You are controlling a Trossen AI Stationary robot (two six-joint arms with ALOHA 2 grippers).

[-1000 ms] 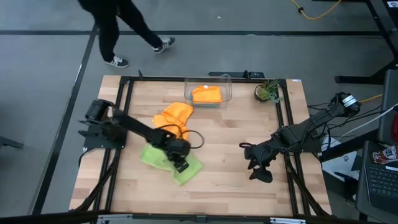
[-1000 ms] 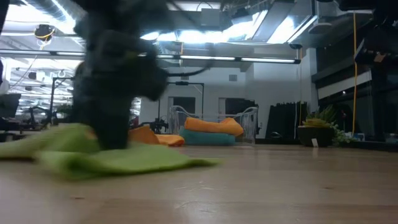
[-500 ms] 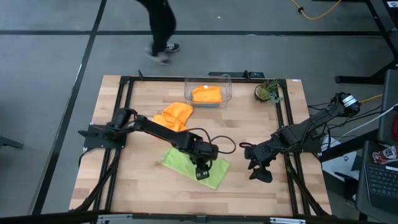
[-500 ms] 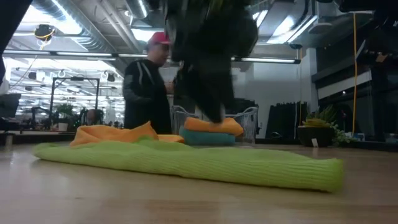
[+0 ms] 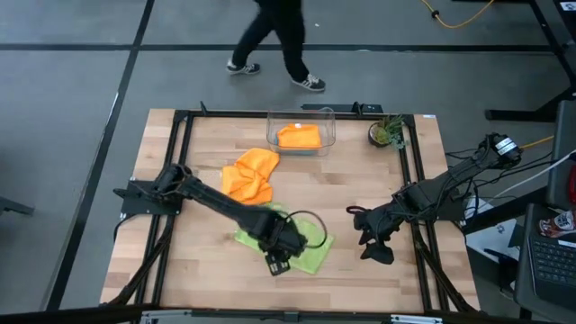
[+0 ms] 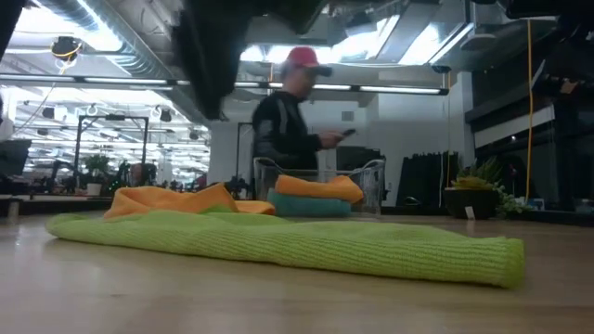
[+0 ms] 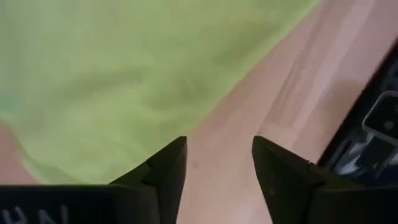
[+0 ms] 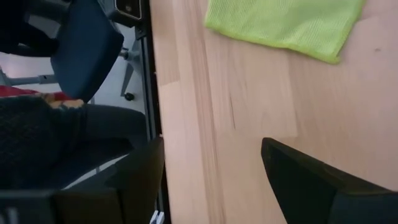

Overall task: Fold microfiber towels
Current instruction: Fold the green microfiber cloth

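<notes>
Meanwhile, the left pincer [image 5: 278, 264] hovers spread and empty over the near edge of the lime green towel [image 5: 306, 249], a soft, ribbed, roughly rectangular cloth lying flat mid-worktop [image 5: 360, 171], while the right pincer [image 5: 370, 243] waits open, well apart.

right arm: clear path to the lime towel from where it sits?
Probably yes. The right gripper waits open, with only bare table between it and the lime towel. The left gripper hovers over the towel's near edge, though.
</notes>
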